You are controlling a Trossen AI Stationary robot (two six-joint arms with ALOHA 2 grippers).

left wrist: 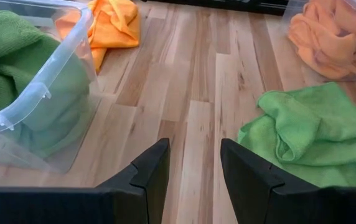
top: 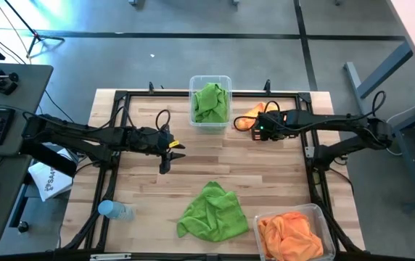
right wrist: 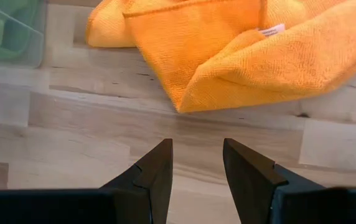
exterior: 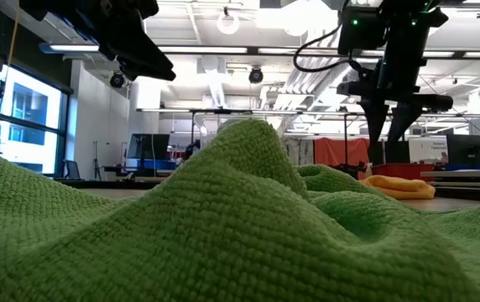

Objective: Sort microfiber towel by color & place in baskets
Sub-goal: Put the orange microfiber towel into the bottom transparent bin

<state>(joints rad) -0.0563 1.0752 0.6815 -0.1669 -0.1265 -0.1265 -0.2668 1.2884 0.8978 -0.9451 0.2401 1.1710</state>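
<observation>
Two clear baskets sit on your desk (top: 142, 210): the far basket (top: 210, 103) at the middle of the far edge holds green towels (top: 210, 101), and the near basket (top: 294, 233) at the near right corner holds orange towels (top: 289, 233). One loose green towel (top: 211, 212) lies bunched on the desk just left of the near basket, apart from it. One loose orange towel (top: 251, 116) lies just right of the far basket.

Your left arm reaches in from the left edge, stretched level across the desk. Its left gripper (top: 173, 150) hangs over bare wood between the far basket and the loose green towel, fingers (left wrist: 153, 171) apart and holding nothing.

Your right arm comes in from the right edge, also extended level. Its right gripper (top: 255, 125) hangs beside the loose orange towel; in the right wrist view the fingers (right wrist: 156, 171) are spread, empty, over bare wood just short of the cloth.

A blue-capped bottle (top: 114, 210) lies at the near left of the desk.
</observation>
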